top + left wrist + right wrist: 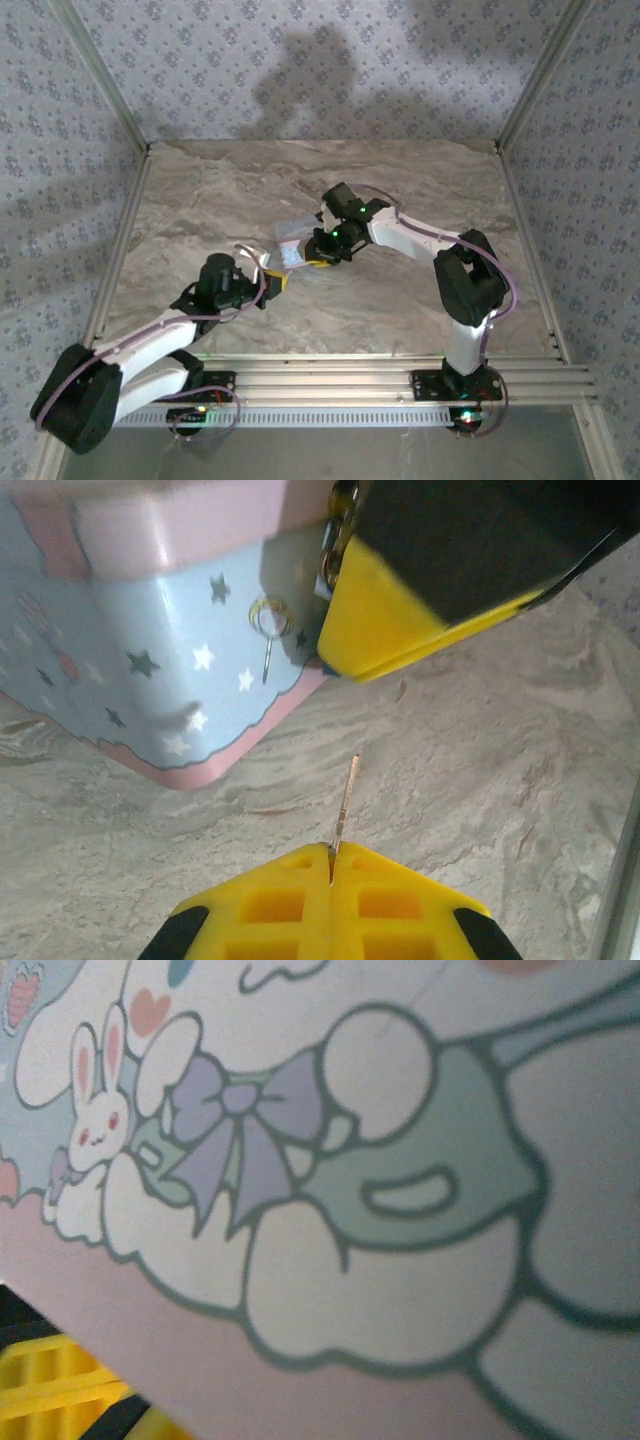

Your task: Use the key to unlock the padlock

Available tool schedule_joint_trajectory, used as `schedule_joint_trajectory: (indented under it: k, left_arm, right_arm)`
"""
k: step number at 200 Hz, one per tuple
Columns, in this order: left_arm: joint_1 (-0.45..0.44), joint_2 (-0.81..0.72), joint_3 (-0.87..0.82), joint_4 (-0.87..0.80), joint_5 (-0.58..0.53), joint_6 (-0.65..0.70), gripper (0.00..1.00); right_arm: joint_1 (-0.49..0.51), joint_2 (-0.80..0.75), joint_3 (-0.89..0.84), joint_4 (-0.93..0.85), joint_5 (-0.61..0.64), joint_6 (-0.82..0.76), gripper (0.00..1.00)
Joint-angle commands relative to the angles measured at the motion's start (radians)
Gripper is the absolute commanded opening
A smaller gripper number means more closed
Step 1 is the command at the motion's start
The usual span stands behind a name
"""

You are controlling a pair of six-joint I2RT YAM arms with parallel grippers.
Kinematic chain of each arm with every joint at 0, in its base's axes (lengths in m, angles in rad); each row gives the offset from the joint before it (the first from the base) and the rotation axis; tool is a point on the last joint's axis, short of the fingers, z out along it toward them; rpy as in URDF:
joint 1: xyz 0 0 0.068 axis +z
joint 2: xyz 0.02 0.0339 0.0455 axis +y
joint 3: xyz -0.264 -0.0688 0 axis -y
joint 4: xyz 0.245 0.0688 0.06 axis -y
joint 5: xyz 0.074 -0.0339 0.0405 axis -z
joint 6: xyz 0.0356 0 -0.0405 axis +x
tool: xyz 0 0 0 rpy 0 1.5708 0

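Padlock [326,578] at tin [150,650] front corner, mostly hidden behind right gripper [350,655]. Tin mid-table. Right gripper against tin, can't tell whether jaws apart or gripping. Left gripper [330,858] fingers together, clamped on key [346,800]; blade points at padlock, not touching.

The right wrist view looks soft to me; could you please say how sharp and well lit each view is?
Right wrist: the tin is too close, its cartoon blurred but evenly lit. Left wrist: the key is crisp, the tin's top edge blurred. Top external: dim, with big shadows on the back wall.
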Motion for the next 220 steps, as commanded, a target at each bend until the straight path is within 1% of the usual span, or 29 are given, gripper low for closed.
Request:
schedule_joint_trajectory:
  k: [1,30,60,102,153,183,188,220]
  left_arm:
    - [-0.011,0.093,0.02,0.115,0.016,0.032,0.0]
    - [-0.018,0.219,0.035,0.246,0.037,0.011,0.0]
    - [-0.019,0.279,0.042,0.332,0.037,0.001,0.0]
    - [-0.017,0.307,0.07,0.362,0.066,-0.002,0.0]
    - [-0.018,0.315,0.08,0.365,0.058,-0.011,0.0]
    - [-0.018,0.337,0.071,0.415,0.066,-0.032,0.0]
    - [-0.018,0.34,0.069,0.422,0.068,-0.035,0.0]
    - [-0.018,0.339,0.034,0.461,0.062,-0.034,0.0]
  right_arm:
    - [-0.012,-0.032,0.052,-0.032,-0.073,0.036,0.0]
    - [-0.014,-0.007,0.088,-0.037,-0.093,0.057,0.0]
    - [-0.013,0.018,0.123,-0.063,-0.101,0.068,0.0]
    - [-0.01,0.031,0.13,-0.053,-0.095,0.09,0.0]
    - [-0.009,0.032,0.124,-0.046,-0.104,0.104,0.0]
    - [-0.011,0.031,0.112,-0.046,-0.119,0.114,0.0]
    - [-0.011,0.03,0.109,-0.017,-0.12,0.116,0.0]
    - [-0.018,0.025,0.095,0.007,-0.128,0.135,0.0]
